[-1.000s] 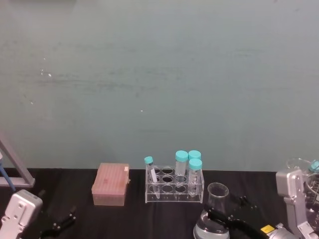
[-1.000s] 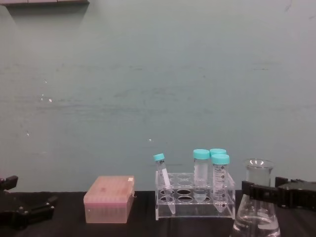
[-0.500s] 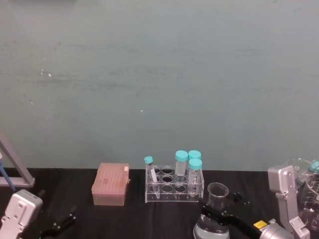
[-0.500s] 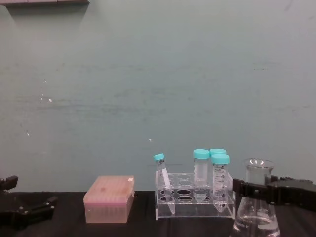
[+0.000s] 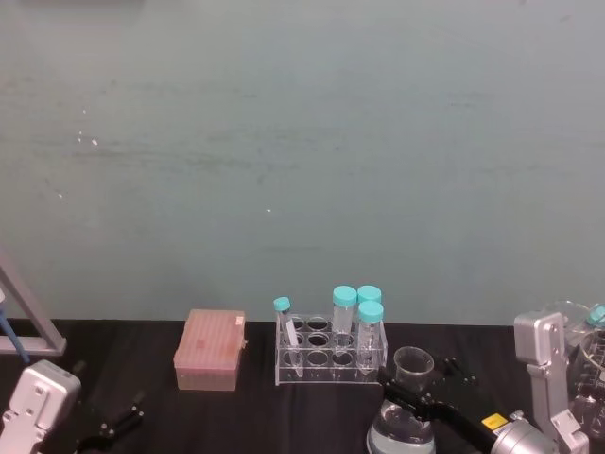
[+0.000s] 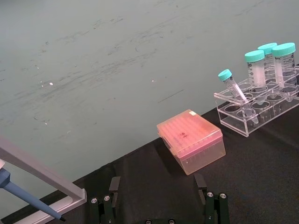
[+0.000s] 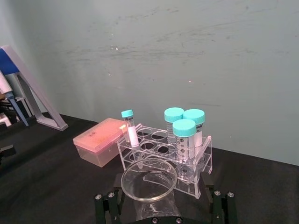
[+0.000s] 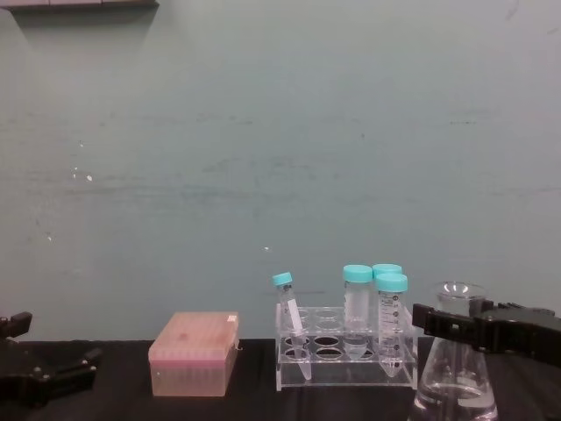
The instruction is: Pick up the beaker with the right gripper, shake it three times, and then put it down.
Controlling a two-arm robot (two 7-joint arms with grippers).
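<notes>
Matte black tabletop (image 5: 123,359); blocky right tool (image 7: 164,206), fingers (image 7: 112,205) apart, straddles the conical glass beaker (image 8: 454,386).

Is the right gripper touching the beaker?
Cannot tell. In the right wrist view the beaker stands between the open jaws of the right gripper; in the chest view a jaw crosses its neck, hiding any gap.

I work in a lab. On my black counter (image 5: 236,416) stand a clear rack (image 5: 330,357) of teal-capped tubes (image 5: 344,298), a pink tip box (image 5: 210,350) and a glass beaker (image 8: 456,386).
</notes>
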